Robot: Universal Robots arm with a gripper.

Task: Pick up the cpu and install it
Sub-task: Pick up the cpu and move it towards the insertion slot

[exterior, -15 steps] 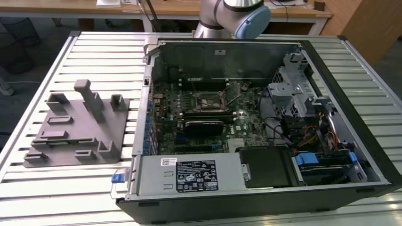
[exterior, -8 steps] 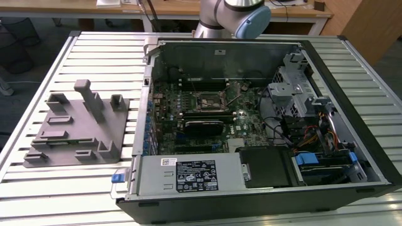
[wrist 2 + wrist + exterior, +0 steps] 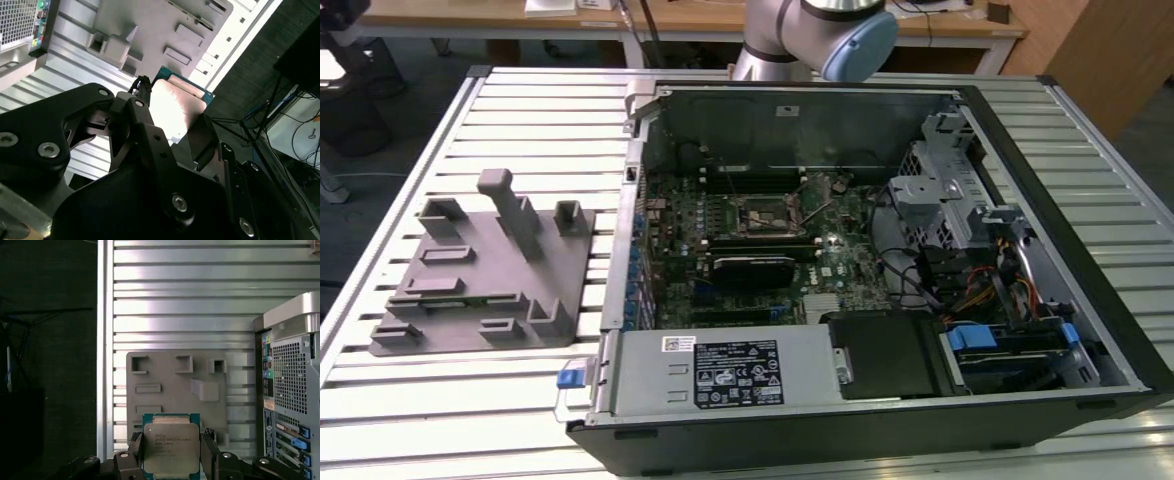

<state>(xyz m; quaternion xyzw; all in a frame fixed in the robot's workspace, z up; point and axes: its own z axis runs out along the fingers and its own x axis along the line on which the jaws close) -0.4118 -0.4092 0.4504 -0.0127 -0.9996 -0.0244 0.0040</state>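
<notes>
Slatted metal table [image 3: 520, 100] carries the whole setup. An open computer case [image 3: 1087, 290] lies on its side on the table, taking up most of the exterior view's right. The robot arm [image 3: 821, 35] stands behind the case.

The grey plastic tray [image 3: 467, 290] with upright posts sits on the table just beside the case, on the exterior view's left.

The motherboard [image 3: 707, 200] lies flat in the case. The square metal-framed socket [image 3: 758, 215] sits near its middle; I cannot tell whether the frame is latched.

The gripper [image 3: 172, 112] is closed on the cpu [image 3: 171, 447], one finger on each of two opposite edges. The printed silvery top faces the first wrist view. The chip is clear of the tray, which lies well behind it in both wrist views, with nothing touching its faces.

Step in hand, as I judge it: carrying the chip over to the socket.
- Keep pressure on the edges only.
- Hold the chip square in the fingers.
- Keep it flat over the socket, rim matched to the frame.
- Use no downward force; any tilt risks the contacts.
</notes>
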